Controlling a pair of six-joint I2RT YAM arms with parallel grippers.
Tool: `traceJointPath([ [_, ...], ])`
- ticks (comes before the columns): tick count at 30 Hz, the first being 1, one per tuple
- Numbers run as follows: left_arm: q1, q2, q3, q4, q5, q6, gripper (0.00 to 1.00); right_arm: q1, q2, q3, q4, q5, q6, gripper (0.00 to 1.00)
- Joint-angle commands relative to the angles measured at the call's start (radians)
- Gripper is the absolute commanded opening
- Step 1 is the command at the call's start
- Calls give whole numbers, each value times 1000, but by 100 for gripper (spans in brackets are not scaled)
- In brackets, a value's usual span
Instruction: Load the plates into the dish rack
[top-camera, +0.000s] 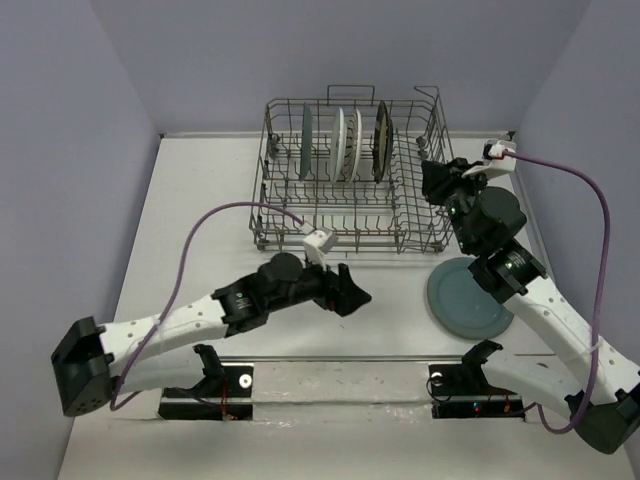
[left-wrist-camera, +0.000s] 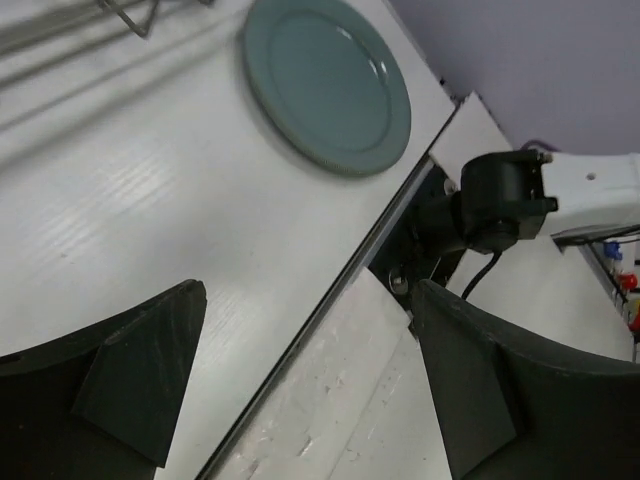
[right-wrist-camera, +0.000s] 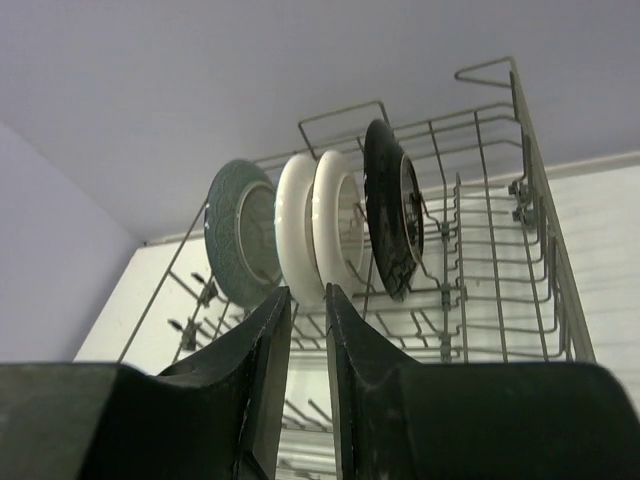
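The dish rack (top-camera: 340, 238) stands just ahead of my right gripper (right-wrist-camera: 308, 293), with four plates (right-wrist-camera: 300, 230) upright inside. The teal-grey plate (left-wrist-camera: 328, 85) lies flat beyond my left gripper (left-wrist-camera: 308, 300), which gapes wide and empty; my right one is almost closed, holding nothing

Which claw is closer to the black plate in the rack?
Right. The right gripper sits beside the dish rack, right of the dark plate. The left gripper hovers over the table in front of the rack.
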Motion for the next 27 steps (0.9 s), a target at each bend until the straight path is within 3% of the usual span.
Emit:
traceJointPath([
  [1, -141, 207, 100, 169, -159, -59, 91, -16, -75, 24, -157, -88, 17, 26],
  [3, -173, 322, 143, 205, -185, -94, 78, -25, -117, 49, -202, -79, 2, 26],
  [10, -235, 632, 318, 258, -212, -169, 63, -25, -207, 95, -270, -97, 15, 26],
  [16, -247, 819, 404, 350, -232, -267, 57, -25, -258, 100, -305, -123, 28, 26],
  [27, -246, 1006, 489, 419, -280, -340, 58, -25, -258, 77, -281, -218, 97, 26],
])
